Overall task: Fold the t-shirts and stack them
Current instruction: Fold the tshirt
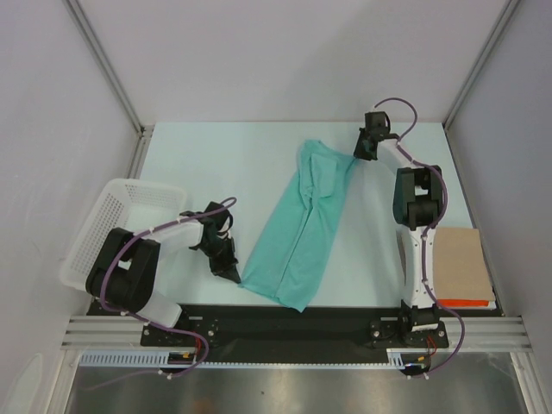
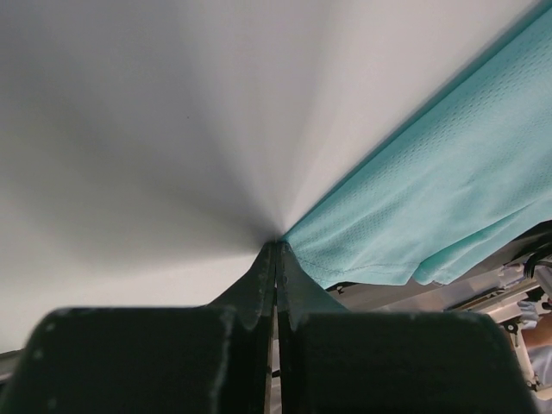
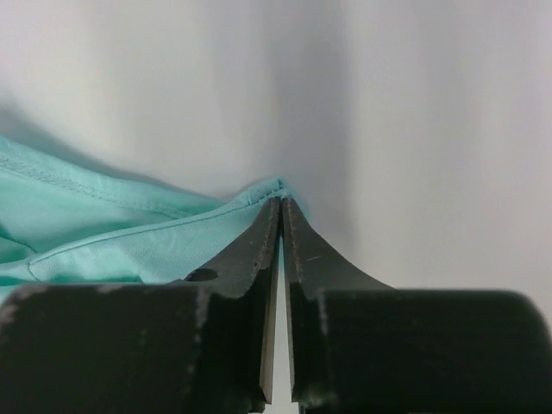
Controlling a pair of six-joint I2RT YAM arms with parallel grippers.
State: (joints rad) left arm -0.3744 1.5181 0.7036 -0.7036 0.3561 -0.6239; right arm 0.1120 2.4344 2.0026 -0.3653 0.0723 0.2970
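The pale, flat surface (image 1: 216,164) fills the middle of a small room. Plain grey-white walls (image 1: 285,52) stand on three sides of it. Two thin silver metal posts (image 1: 102,60) rise at the far corners. A silver metal rail (image 1: 293,332) runs along the near edge, where both black arms are bolted on.

A plain teal soft cloth t-shirt (image 1: 297,233) lies on the surface (it looks folded into one long strip). It slants from the far side, a bit right of the middle, down to the near edge.

The left gripper (image 2: 278,246) is at the near left corner of the t-shirt. It is clenched tight, and the very tip of the cloth corner sits right at its tips. The right gripper (image 3: 281,203) is at the far right end of the t-shirt. It is clenched too, pinching a small fold of the teal edge.

A white mesh plastic basket (image 1: 90,237) sits at the left edge of the surface, well apart from the t-shirt. A flat brown cardboard sheet (image 1: 459,259) lies at the near right, just beside the right arm.
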